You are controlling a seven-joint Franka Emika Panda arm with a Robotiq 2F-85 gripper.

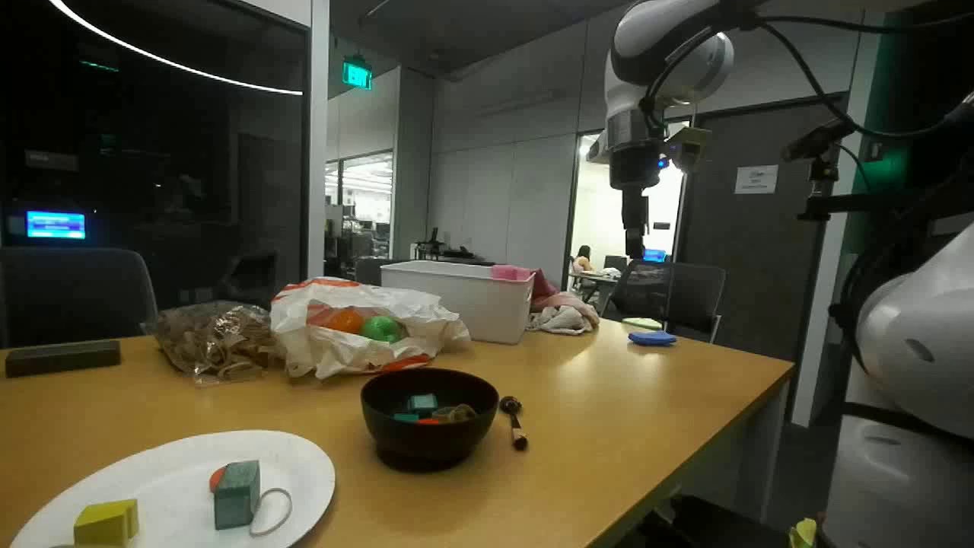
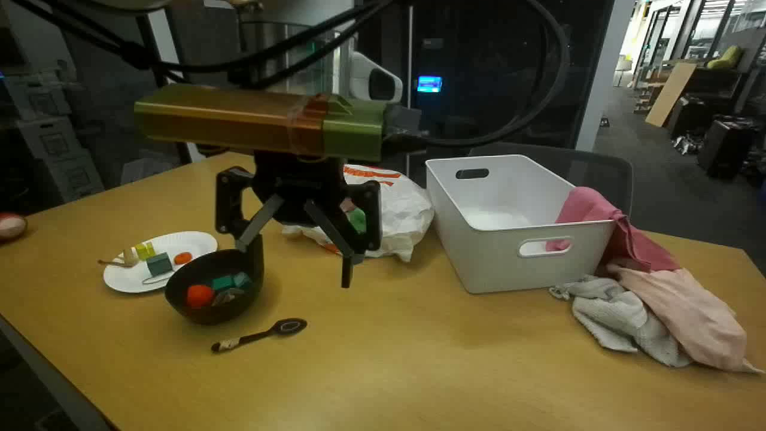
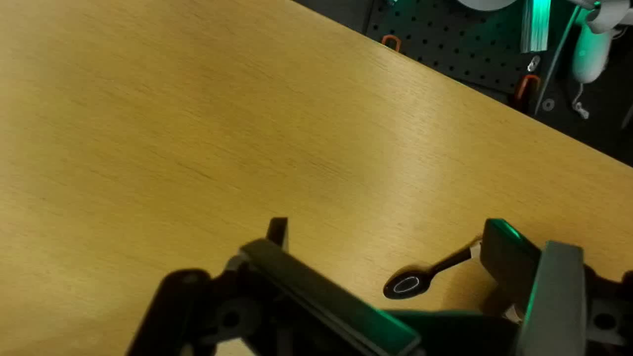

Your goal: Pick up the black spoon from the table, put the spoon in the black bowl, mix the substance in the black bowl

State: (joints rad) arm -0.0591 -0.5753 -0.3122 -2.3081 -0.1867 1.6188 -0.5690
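A spoon (image 2: 263, 334) beside the bowl (image 1: 430, 446), the claw (image 2: 302, 260) aloft

The claw hangs over the worktop (image 2: 419, 359), spread wide. The spoon lies flat on the worktop, near the bowl but apart. In the bowl sit bits (image 2: 222, 284), teal and red among them.

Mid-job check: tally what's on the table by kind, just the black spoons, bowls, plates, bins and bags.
Black spoon: 1
Black bowl: 1
White plate: 1
White bin: 1
Clear bag and white bag: 2
Total: 6
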